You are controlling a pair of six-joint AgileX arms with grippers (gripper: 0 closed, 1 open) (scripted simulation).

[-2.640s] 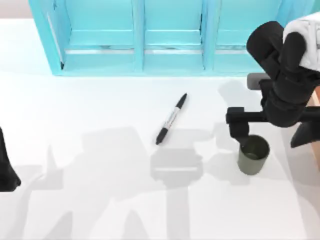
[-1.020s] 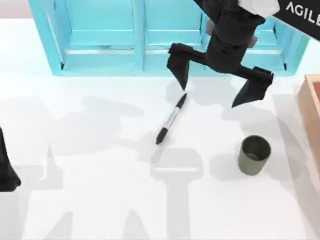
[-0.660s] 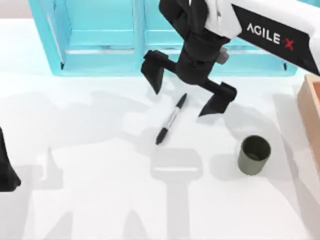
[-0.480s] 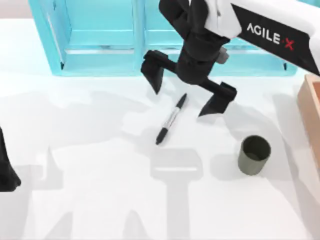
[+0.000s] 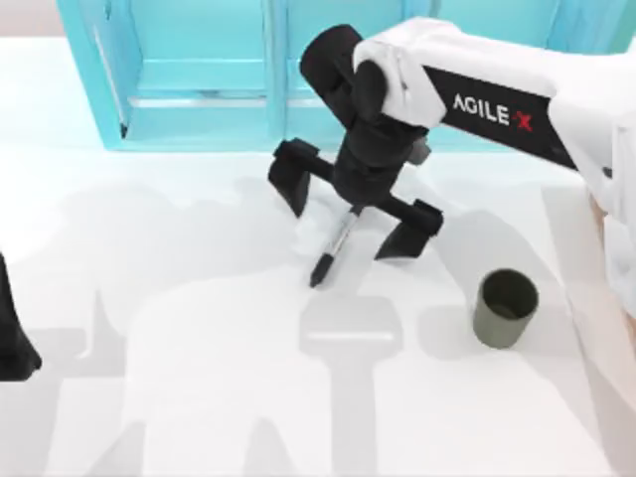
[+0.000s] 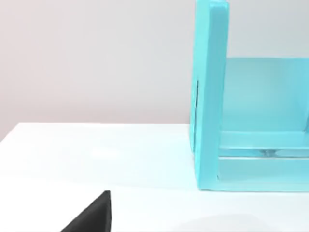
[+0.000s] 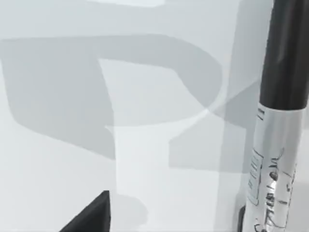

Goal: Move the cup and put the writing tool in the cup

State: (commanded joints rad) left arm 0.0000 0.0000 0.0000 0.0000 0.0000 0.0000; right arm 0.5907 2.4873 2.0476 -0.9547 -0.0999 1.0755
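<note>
**Now the right gripper brackets the marker, with nothing gripped yet**

Look at the top view: your right gripper (image 5: pixel 348 214) is low over the slim marker pen with black cap and grey-white barrel (image 5: pixel 336 243), which lies flat on the white table (image 5: pixel 179 378), aslant, just in front of the turquoise open-fronted shelf unit (image 5: pixel 209 99). The two black fingers are spread wide, one on each side of the pen's upper half, and they hold nothing. They straddle the barrel crosswise, so that closing them would pinch the pen across its narrow width rather than along its length.

From the right wrist view you see the pen's barrel with its small dark print and black end close under the camera, which suggests the gripper is nearly at grasping height. Whether either finger already touches the pen cannot be told.

The small dark olive-green cylindrical cup (image 5: pixel 505 308) stands upright on the table toward the right side, well apart from the pen, mouth open upward. A brown wooden edge (image 5: pixel 600 214) shows at the far right.

Your left gripper (image 5: pixel 12 338) is parked at the table's left edge; whether it is open cannot be told.

By my judgement, the pen pickup is the step in hand, and the cup is ready to receive it.
</note>
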